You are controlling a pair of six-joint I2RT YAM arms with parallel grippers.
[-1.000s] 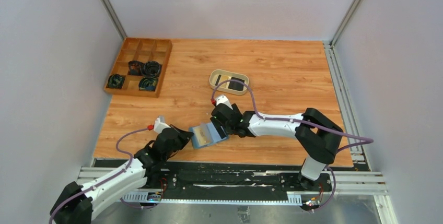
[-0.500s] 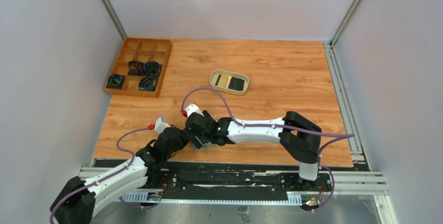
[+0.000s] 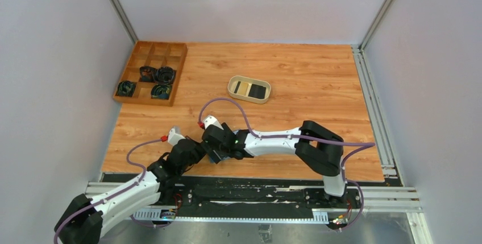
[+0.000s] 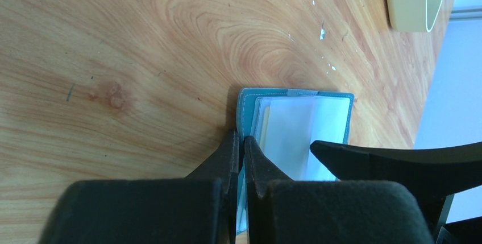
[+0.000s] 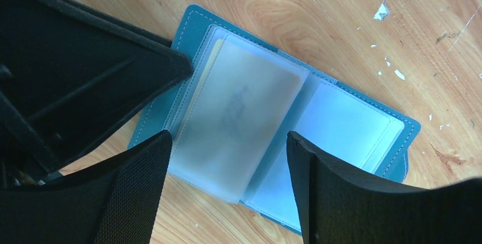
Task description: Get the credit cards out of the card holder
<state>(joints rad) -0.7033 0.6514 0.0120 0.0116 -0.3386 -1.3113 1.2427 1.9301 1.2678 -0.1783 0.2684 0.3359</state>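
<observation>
By the table's (image 3: 307, 79) near edge, the left gripper (image 4: 242, 144) clamps the open card holder (image 5: 352, 124); the right gripper (image 5: 227, 139), spread wide, seemingly hovers just above.

Likely a lab test cell (plain grey walls (image 3: 256, 5), aluminium rails (image 3: 372, 96)).

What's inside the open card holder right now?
Frosted plastic sleeves fill the card holder, with a tan card edge peeking out beside the left gripper, which pinches the cover. The cloudy sleeves hide whether other cards are inside.
</observation>
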